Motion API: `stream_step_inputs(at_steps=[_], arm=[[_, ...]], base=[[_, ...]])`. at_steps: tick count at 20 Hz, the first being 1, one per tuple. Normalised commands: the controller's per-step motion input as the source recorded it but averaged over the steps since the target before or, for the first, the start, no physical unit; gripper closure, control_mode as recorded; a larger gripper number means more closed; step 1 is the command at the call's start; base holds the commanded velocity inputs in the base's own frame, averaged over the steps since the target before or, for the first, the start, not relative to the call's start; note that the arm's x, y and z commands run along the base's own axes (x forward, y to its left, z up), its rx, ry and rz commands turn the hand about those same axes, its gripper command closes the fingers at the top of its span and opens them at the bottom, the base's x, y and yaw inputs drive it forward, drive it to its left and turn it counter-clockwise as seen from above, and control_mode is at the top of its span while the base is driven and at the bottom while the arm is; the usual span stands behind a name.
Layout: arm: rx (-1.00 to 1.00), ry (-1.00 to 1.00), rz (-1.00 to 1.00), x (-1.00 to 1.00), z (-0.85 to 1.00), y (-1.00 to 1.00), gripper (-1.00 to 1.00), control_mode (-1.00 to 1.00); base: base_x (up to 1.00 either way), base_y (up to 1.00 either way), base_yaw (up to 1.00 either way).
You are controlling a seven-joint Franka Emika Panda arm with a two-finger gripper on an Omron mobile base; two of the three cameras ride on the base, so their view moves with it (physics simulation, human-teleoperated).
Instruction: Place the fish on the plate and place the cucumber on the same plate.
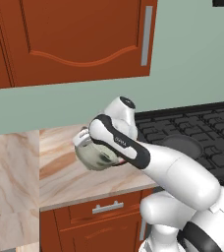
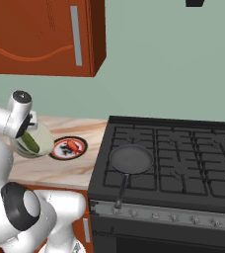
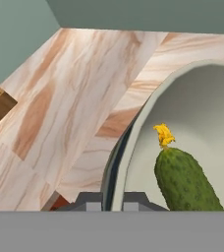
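A pale greenish-grey bowl (image 3: 192,113) stood on the marbled bench (image 3: 74,93). Inside the bowl lay the cucumber (image 3: 185,179), dark green with a small yellow tip. The gripper (image 3: 112,202) sat at the bowl's near rim, its fingertips (image 3: 90,203) pinched on the bowl's wall, one each side.

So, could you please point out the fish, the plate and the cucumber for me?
fish (image 2: 73,145), right base view, its red body.
plate (image 2: 80,151), right base view, its black rim.
cucumber (image 3: 185,179), hand view, its green body.
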Motion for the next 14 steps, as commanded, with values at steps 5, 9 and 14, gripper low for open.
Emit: stream_step_inputs(at_steps=[5,9,14], arm=[[0.01,0.01,0.04,0.25,0.01,-0.1,1.0,-1.0],[0.04,0.02,0.04,0.2,0.0,-0.08,1.0,-1.0],[0.06,0.01,0.03,0.12,0.0,0.0,1.0,-1.0]], base=[[0.0,0.0,0.0],[0.0,0.0,0.0],[0.0,0.0,0.0]])
